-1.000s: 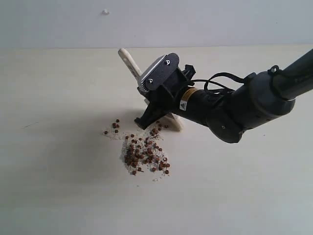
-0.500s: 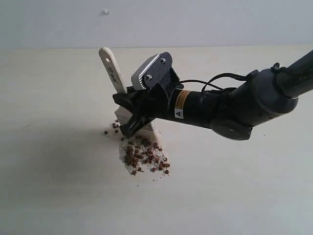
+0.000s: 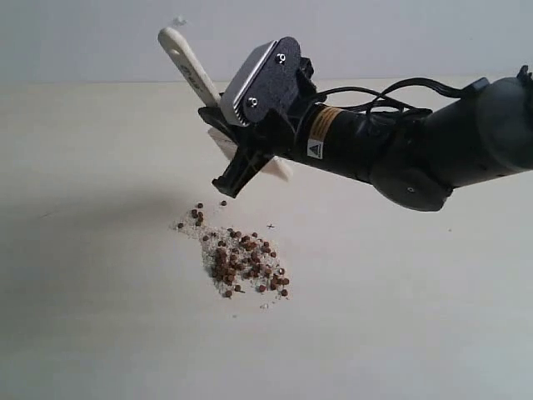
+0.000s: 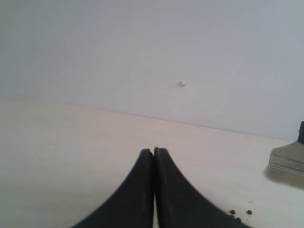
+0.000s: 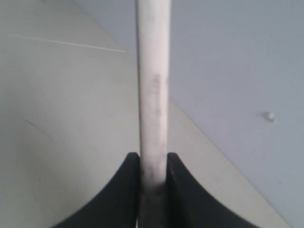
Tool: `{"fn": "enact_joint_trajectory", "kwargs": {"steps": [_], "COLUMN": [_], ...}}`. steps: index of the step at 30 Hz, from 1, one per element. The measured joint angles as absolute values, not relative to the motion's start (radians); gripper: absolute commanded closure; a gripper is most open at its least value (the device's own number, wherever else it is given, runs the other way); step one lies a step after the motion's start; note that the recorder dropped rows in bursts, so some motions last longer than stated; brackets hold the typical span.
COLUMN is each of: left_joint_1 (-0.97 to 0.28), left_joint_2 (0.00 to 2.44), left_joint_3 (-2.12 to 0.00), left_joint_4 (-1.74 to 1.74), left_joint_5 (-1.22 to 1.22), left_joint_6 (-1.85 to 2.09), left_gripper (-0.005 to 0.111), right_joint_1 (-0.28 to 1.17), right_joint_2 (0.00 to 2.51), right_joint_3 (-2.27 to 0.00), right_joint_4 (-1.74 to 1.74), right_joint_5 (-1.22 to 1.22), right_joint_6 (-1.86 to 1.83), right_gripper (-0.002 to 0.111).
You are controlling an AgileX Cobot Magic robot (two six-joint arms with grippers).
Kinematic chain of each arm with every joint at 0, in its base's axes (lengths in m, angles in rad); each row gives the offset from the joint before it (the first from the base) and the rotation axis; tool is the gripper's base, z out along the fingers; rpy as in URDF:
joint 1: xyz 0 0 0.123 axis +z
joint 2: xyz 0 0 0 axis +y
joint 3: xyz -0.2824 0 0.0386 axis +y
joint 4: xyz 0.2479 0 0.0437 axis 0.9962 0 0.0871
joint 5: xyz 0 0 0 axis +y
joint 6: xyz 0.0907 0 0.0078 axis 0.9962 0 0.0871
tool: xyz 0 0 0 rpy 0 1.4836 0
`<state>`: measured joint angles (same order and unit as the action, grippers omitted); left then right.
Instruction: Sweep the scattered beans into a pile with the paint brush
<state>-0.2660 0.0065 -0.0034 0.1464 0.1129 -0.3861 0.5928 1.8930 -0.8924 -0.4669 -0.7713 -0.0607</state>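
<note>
Brush aloft over the beans: the right gripper [image 3: 230,152] has its jaws pinched tight on the wooden handle of the brush [image 3: 190,65] and holds it in the air above the far side of the beans [image 3: 243,262], bristles clear of the table [image 3: 92,325]. Most beans lie in one loose pile; a few strays [image 3: 196,213] sit just off the pile's edge, on the side beneath the brush. The left gripper [image 4: 154,153] idles, jaws pressed together on nothing. To do this stroke well, I'd judge the brush should land beyond those strays, bristles lightly touching the table, then draw slowly toward the pile. A hard or fast stroke would likely flick the round beans outward.
</note>
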Motion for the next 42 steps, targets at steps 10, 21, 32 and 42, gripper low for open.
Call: {"fn": "enact_joint_trajectory", "kwargs": {"steps": [10, 21, 32, 42], "left_joint_1": [-0.266, -0.266, -0.266, -0.266], "left_joint_2": [0.007, 0.007, 0.007, 0.007], "left_joint_3": [-0.003, -0.003, -0.003, -0.003], "left_joint_4": [0.146, 0.146, 0.146, 0.146], "left_joint_5": [0.113, 0.113, 0.113, 0.113], "left_joint_6": [-0.386, -0.386, -0.386, -0.386], "left_gripper": [0.107, 0.107, 0.107, 0.107], "right_joint_1": [0.466, 0.446, 0.398, 0.334], "right_joint_2": [2.010, 2.217, 2.288, 2.285], "right_joint_3": [-1.000, -1.221, -1.340, -1.340], "right_joint_4": [-0.489, -0.904, -1.357, -1.549], "right_joint_5": [-0.783, -0.819, -1.145, -1.219], "right_joint_6": [-0.121, 0.197, 0.608, 0.793], "right_gripper": [0.108, 0.108, 0.108, 0.108]}}
